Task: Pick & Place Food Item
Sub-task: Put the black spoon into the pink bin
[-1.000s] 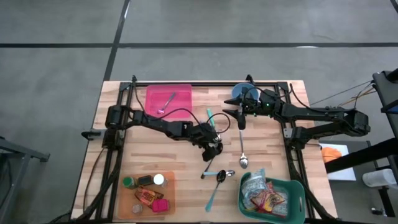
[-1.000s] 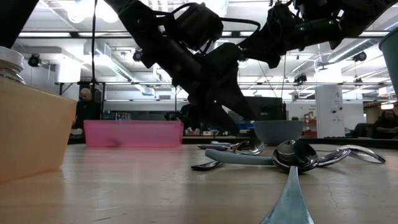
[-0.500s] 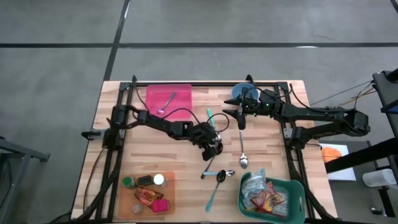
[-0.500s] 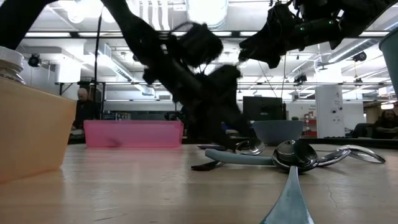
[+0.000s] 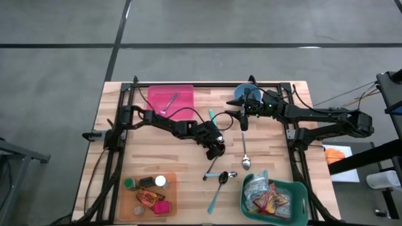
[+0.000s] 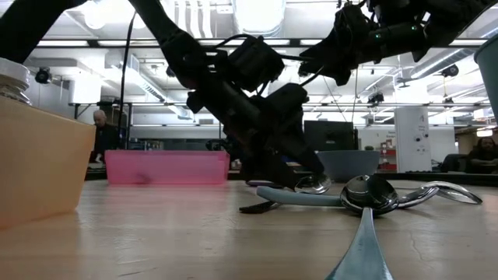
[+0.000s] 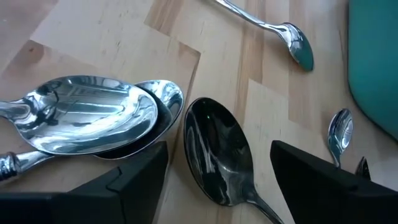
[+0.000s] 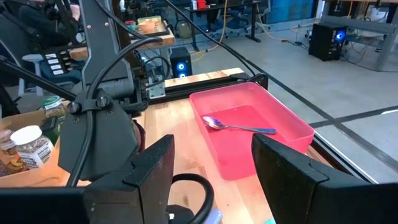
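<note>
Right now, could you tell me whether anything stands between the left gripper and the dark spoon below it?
Nothing visible does. The left gripper hangs open over the dark spoon, whose bowl lies bare between its fingers. Two stacked spoons lie close beside one finger and might get nudged on closing.

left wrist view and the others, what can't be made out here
- Left wrist view: black spoon handle cut off by the bottom edge.
- High view: packets in the green bin too small to identify.
- Low view: left tool hides what lies behind it.
- Right wrist view: orange tray mostly hidden by the left arm.
</note>
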